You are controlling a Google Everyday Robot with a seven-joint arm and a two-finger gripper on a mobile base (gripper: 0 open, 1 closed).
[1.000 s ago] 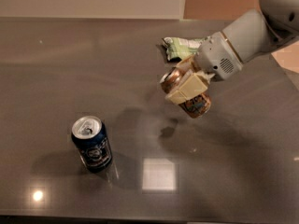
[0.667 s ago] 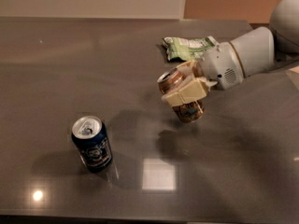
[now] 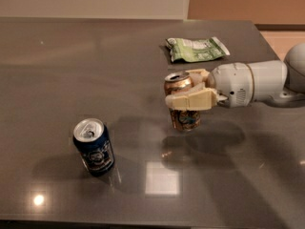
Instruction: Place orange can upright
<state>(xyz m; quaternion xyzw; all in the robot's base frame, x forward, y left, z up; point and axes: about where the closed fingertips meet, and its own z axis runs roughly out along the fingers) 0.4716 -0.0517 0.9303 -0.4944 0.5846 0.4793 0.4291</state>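
Note:
The orange can (image 3: 183, 108) stands upright near the middle of the grey table (image 3: 71, 61), silver top up, its base just above the surface. My gripper (image 3: 187, 90) reaches in from the right, level with the table, and is shut on the can around its upper half. One cream finger (image 3: 191, 102) crosses the can's front; the other lies behind it.
A dark blue can (image 3: 94, 147) stands upright to the front left. A green snack bag (image 3: 196, 49) lies flat behind the gripper, near the table's far right edge. My white arm (image 3: 252, 82) stretches off to the right.
The arm has lowered and levelled out. The orange can went from tilted in the air to upright, just above the table surface.

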